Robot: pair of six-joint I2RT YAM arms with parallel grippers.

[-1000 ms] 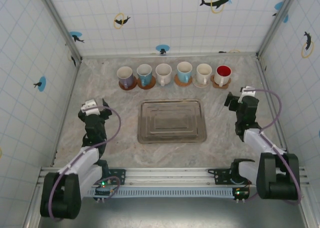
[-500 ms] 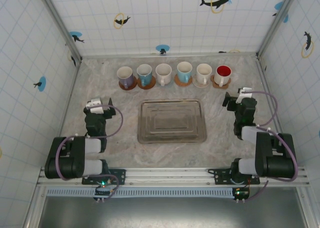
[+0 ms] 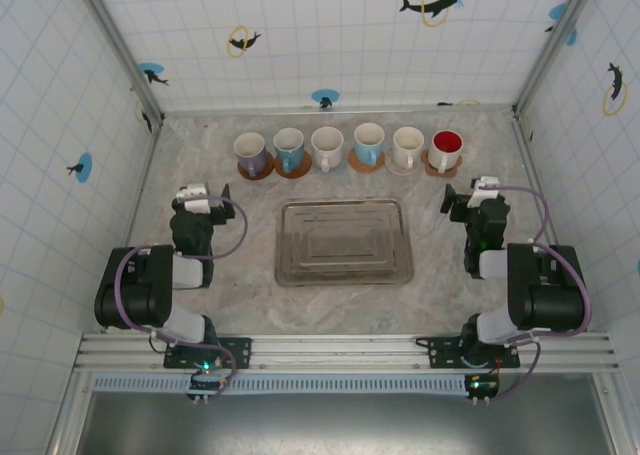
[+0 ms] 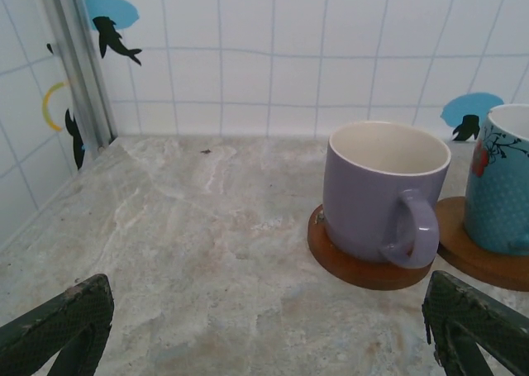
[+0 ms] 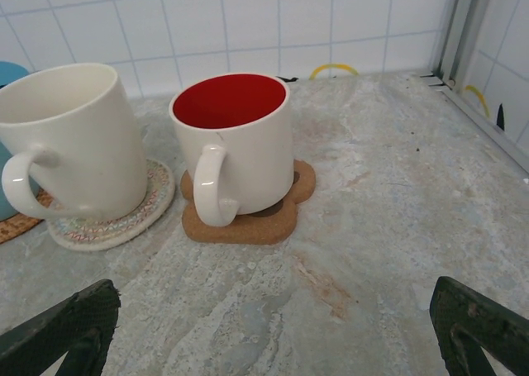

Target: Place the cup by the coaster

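Top external: cups [image 3: 369, 143] on coasters [image 3: 255, 174] line back edge; left claw [image 3: 200, 197], right claw [image 3: 468, 197] released, flanking tray [image 3: 345, 241].

Lab test cell: printed-tile walls [image 3: 330, 45]

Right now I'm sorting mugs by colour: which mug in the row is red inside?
The rightmost mug, white outside, on the cork coaster; the other five have pale interiors.

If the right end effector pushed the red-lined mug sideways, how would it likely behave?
The red-lined mug looks like rigid glazed ceramic, so probably slick and chip-prone. It stands upright on a cork coaster, which may slide along with it. Rolling seems unlikely while upright.
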